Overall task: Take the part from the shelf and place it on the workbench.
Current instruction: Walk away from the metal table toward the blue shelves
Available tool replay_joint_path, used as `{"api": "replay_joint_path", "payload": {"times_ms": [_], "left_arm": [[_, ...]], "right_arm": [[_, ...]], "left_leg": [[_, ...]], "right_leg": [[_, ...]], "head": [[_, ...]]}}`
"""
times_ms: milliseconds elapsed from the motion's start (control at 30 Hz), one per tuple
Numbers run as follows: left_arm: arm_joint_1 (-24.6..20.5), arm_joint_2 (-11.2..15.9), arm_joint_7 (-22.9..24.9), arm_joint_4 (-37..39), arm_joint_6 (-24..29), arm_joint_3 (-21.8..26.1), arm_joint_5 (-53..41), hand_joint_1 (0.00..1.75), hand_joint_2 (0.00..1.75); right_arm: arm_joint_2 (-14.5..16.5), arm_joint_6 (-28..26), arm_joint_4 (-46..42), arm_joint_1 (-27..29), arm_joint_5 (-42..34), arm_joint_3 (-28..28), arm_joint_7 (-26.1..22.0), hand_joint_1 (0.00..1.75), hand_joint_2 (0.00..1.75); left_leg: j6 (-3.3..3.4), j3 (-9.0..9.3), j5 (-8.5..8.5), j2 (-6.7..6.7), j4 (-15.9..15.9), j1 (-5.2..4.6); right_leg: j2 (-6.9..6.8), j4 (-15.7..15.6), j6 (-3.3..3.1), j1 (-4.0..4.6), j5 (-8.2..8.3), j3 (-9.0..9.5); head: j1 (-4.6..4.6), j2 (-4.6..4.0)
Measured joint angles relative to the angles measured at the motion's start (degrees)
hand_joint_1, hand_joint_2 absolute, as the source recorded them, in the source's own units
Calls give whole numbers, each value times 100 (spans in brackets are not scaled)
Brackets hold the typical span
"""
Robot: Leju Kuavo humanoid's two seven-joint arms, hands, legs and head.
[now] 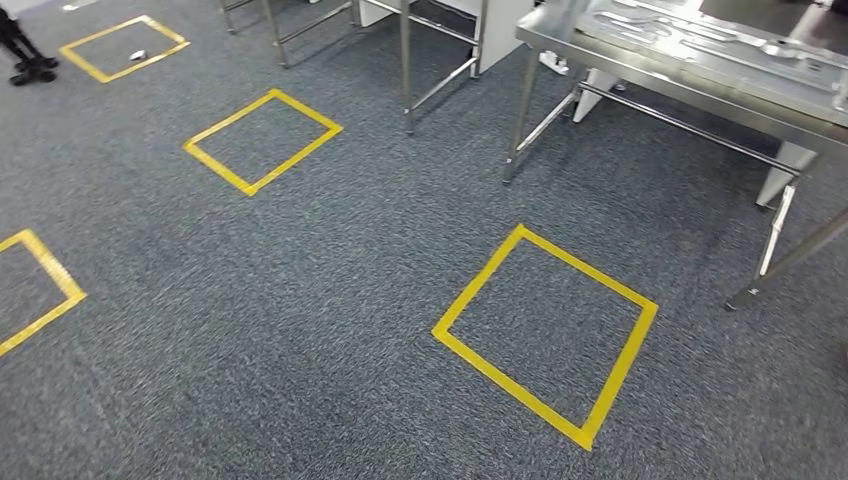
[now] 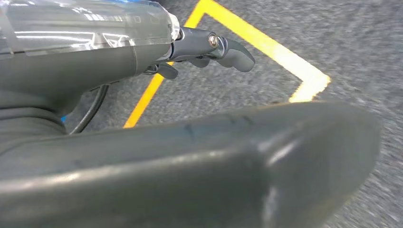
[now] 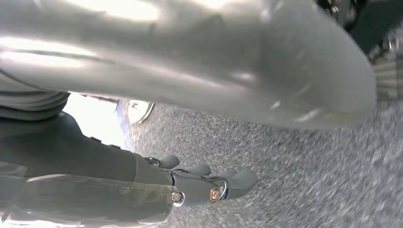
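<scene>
head view is taking in grey carpet (image 1: 330, 330) marked with yellow tape squares (image 1: 545, 333), and a steel workbench (image 1: 700, 75) is standing at the upper right with flat metal parts (image 1: 700, 45) lying on its top. the left hand (image 2: 209, 50) is hanging over the carpet, fingers loosely apart and gripping nothing. the right hand (image 3: 204, 183) is likewise hanging slack, fingers apart, nothing in it.

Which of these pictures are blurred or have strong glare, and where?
Head view: fairly sharp, with mild reflections on the steel workbench. Left wrist view: the thick grey thumb is out of focus and the carpet looks smeared. Right wrist view: bright glare beside the right hand; its thumb is blurred and shiny.
</scene>
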Motion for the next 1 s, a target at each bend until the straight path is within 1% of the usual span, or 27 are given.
{"api": "replay_joint_path", "payload": {"times_ms": [33, 67, 100, 133, 200, 233, 300, 333, 367, 400, 433, 467, 500, 567, 600, 633, 667, 700, 733, 767, 800, 833, 867, 900, 933, 967, 1000], "left_arm": [[-1, -2, 29, 1, 5, -21, -21, 0, 0], [-12, -8, 46, 3, 18, -46, -40, 0, 0], [-22, -12, 54, 4, 40, -71, -59, 0, 0], [-29, -16, 56, 6, 67, -90, -73, 0, 0], [-20, -7, 37, 7, 125, -104, -89, 0, 0], [-12, -1, 19, 7, 147, -104, -87, 0, 0], [-7, 10, -19, 7, 180, -106, -75, 0, 0], [-9, 10, -30, 7, 196, -106, -62, 0, 0], [-9, 11, -37, 7, 213, -106, -46, 0, 0], [-2, 11, -40, 7, 228, -105, -28, 0, 0], [9, 11, -42, 7, 240, -105, -16, 0, 0], [22, 12, -44, 7, 246, -104, -11, 0, 0], [30, 13, -46, 7, 248, -104, -13, 0, 0], [33, 11, -51, 9, 246, -105, -27, 0, 0], [29, 12, -56, 10, 246, -106, -36, 0, 0], [28, 17, -61, 12, 245, -106, -42, 0, 0], [32, 24, -64, 13, 244, -107, -48, 0, 0], [43, 40, -67, 13, 243, -107, -55, 0, 0], [61, 55, -67, 13, 240, -107, -60, 0, 0], [74, 67, -63, 13, 233, -107, -66, 0, 0], [78, 79, -59, 13, 226, -107, -72, 0, 0], [73, 87, -56, 13, 217, -107, -77, 0, 0], [61, 94, -53, 13, 209, -107, -80, 0, 0], [54, 105, -52, 13, 204, -107, -83, 0, 0], [55, 120, -52, 13, 197, -107, -85, 0, 0], [62, 135, -51, 13, 192, -107, -85, 0, 0], [69, 153, -52, 13, 188, -107, -85, 0, 0]], "right_arm": [[-15, 13, -2, -5, 16, 25, 2, 0, 0], [-37, 22, -4, -9, 33, 46, 6, 0, 0], [-60, 30, -5, -14, 49, 64, 10, 0, 0], [-81, 34, -7, -26, 61, 81, 13, 0, 0], [-90, 44, -6, -51, 78, 120, 13, 0, 0], [-91, 45, -5, -61, 83, 136, 10, 0, 0], [-93, 47, -4, -52, 96, 158, -2, 0, 0], [-96, 46, -4, -39, 104, 163, -10, 0, 0], [-97, 45, -4, -24, 115, 168, -21, 0, 0], [-99, 43, -4, -12, 126, 170, -35, 0, 0], [-100, 37, -4, -4, 134, 173, -48, 0, 0], [-101, 30, -4, 0, 138, 174, -61, 0, 0], [-101, 22, -4, 1, 136, 175, -70, 0, 0], [-108, -6, -4, -2, 122, 175, -81, 0, 0], [-112, -26, -3, -5, 109, 175, -87, 0, 0], [-116, -52, -1, -11, 92, 175, -92, 0, 0], [-119, -72, 1, -20, 72, 174, -96, 0, 0], [-115, -85, 2, -29, 50, 174, -99, 0, 0], [-109, -87, 2, -35, 31, 174, -98, 0, 0], [-104, -82, 2, -34, 11, 173, -98, 0, 0], [-98, -74, 2, -26, -7, 173, -99, 0, 0], [-93, -67, 2, -15, -21, 173, -99, 0, 0], [-92, -64, 2, -4, -33, 173, -103, 0, 0], [-89, -63, 2, 1, -41, 173, -105, 0, 0], [-84, -67, 2, 1, -47, 173, -108, 0, 0], [-74, -72, 2, -1, -54, 173, -110, 0, 0], [-63, -77, 2, -5, -60, 172, -112, 0, 0]], "left_leg": [[-36, 223, 160, 143, -396, 29], [-34, 391, 279, 259, -712, 45], [1, 479, 333, 343, -886, 46], [62, 478, 336, 370, -918, 36], [194, 446, 350, 247, -901, 10], [240, 436, 366, 193, -905, 4], [322, 414, 407, 78, -919, -15], [349, 392, 419, 20, -919, -37], [370, 372, 428, -49, -918, -65], [385, 359, 433, -123, -917, -95], [395, 356, 435, -201, -915, -125], [401, 362, 435, -282, -915, -155], [405, 375, 434, -360, -915, -182], [407, 392, 430, -498, -912, -226], [400, 383, 432, -559, -909, -229], [385, 365, 436, -619, -912, -222], [359, 349, 447, -680, -923, -214], [329, 339, 460, -735, -944, -202], [305, 341, 459, -707, -947, -202], [283, 314, 408, -600, -884, -211], [262, 230, 289, -450, -703, -218], [242, 84, 113, -285, -393, -213], [213, -118, -87, -181, 3, -204], [186, -307, -237, -134, 379, -190], [163, -421, -288, -112, 607, -176], [148, -424, -225, -95, 616, -166], [142, -303, -65, -66, 388, -160]], "right_leg": [[-72, 50, 57, -12, -33, -3], [-135, 106, 118, -18, -77, -3], [-192, 148, 176, -13, -113, 3], [-240, 169, 225, -7, -137, 14], [-304, 155, 304, -36, -150, 50], [-230, 188, 337, -60, -198, 46], [70, 569, 366, -86, -493, -120], [228, 943, 356, -77, -713, -296], [310, 1374, 332, -59, -910, -508], [345, 1727, 301, -35, -1020, -694], [362, 1901, 259, -6, -1012, -802], [381, 1849, 202, 26, -884, -808], [423, 1562, 132, 63, -658, -706], [668, 771, -38, 131, -217, -403], [776, 490, -98, 154, -96, -297], [847, 346, -136, 169, -55, -249], [844, 309, -149, 176, -64, -238], [777, 262, -148, 170, -46, -221], [712, 200, -150, 156, -26, -188], [644, 131, -160, 138, -3, -147], [567, 70, -169, 120, 17, -110], [485, 41, -176, 121, 22, -86], [405, 34, -189, 126, 15, -80], [323, 38, -190, 133, 5, -80], [247, 41, -189, 138, -6, -77], [177, 47, -185, 140, -18, -71], [112, 55, -176, 141, -33, -59]], "head": [[-1, 0], [1, 0], [2, 0], [4, 0], [5, 0], [5, 0], [5, 0], [5, 0], [5, 0], [5, 0], [5, 0], [5, 0], [5, 0], [4, 0], [3, 0], [3, 0], [2, 0], [3, 0], [3, 0], [3, 0], [2, 0], [2, 0], [1, 0], [1, 0], [1, 0], [1, 0], [1, 0]]}}
